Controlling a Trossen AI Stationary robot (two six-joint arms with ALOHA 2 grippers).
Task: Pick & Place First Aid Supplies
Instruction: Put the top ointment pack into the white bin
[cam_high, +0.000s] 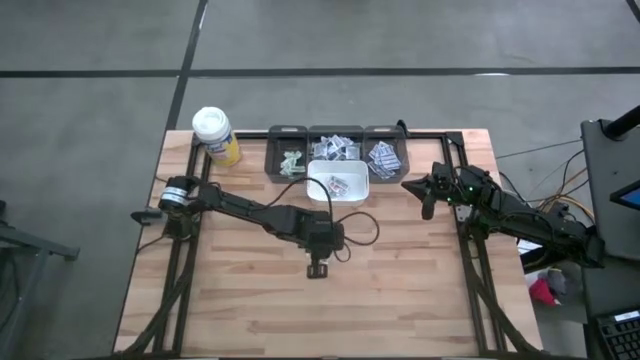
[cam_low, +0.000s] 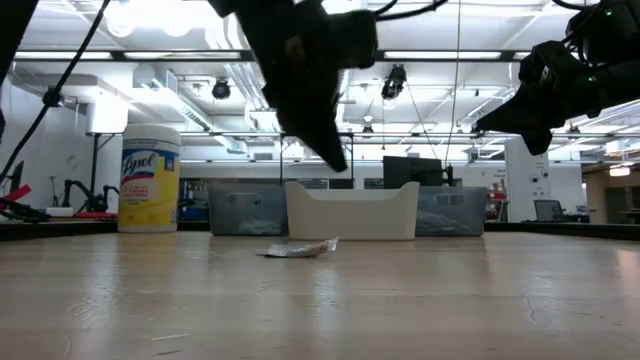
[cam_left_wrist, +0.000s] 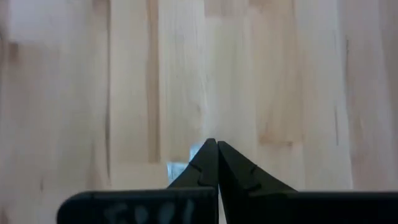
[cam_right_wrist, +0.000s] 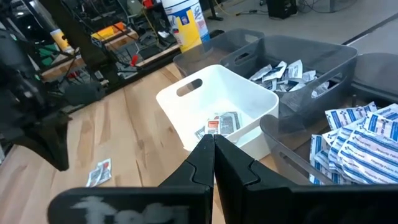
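The fingers (cam_left_wrist: 217, 163) of the left gripper (cam_high: 317, 268) are clenched together with nothing between them, above the table (cam_high: 400, 290) near its centre. A loose packet (cam_low: 297, 248) lies flat on the wood just under them, its corner peeking out beside the tips in the left wrist view. The right gripper (cam_high: 427, 209), also clenched and empty, hangs at about 3 o'clock from the white bin (cam_high: 340, 198), off the table. That bin holds a few packets (cam_right_wrist: 221, 124); three grey bins (cam_high: 336, 135) behind it at 12 o'clock hold more. A yellow bottle (cam_high: 216, 136) stands at 10 o'clock.
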